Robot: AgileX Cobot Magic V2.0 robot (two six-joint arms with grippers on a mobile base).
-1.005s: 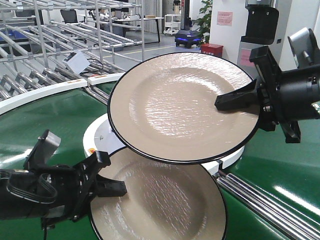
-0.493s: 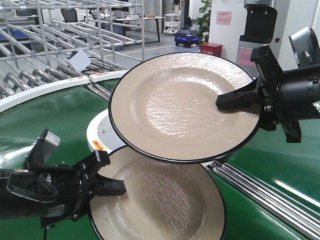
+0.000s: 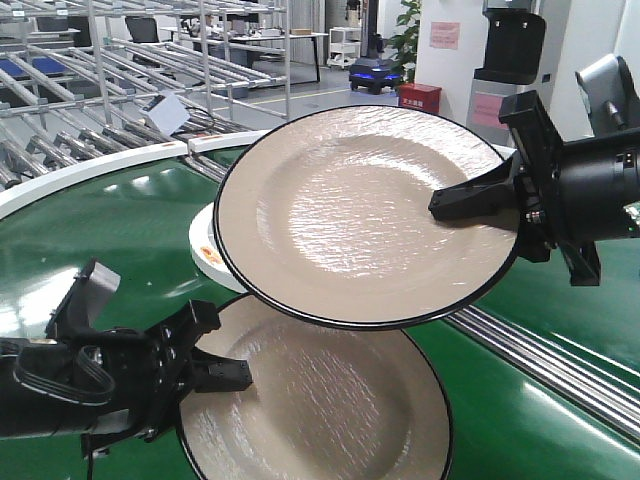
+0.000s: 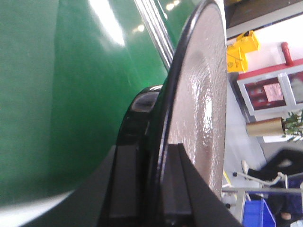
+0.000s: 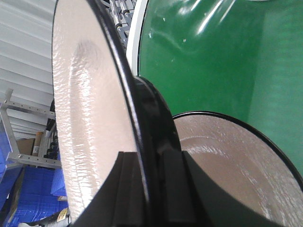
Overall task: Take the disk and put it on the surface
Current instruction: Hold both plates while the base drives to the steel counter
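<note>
Conveyor belt, green, below; right gripper clamps the upper disk at its right rim, left gripper the lower disk at its left.

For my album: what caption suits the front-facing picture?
The right gripper holds a beige plate over a second plate in the left gripper, above a green conveyor belt.

Green conveyor belt; roller racks behind; red box far back.
</note>
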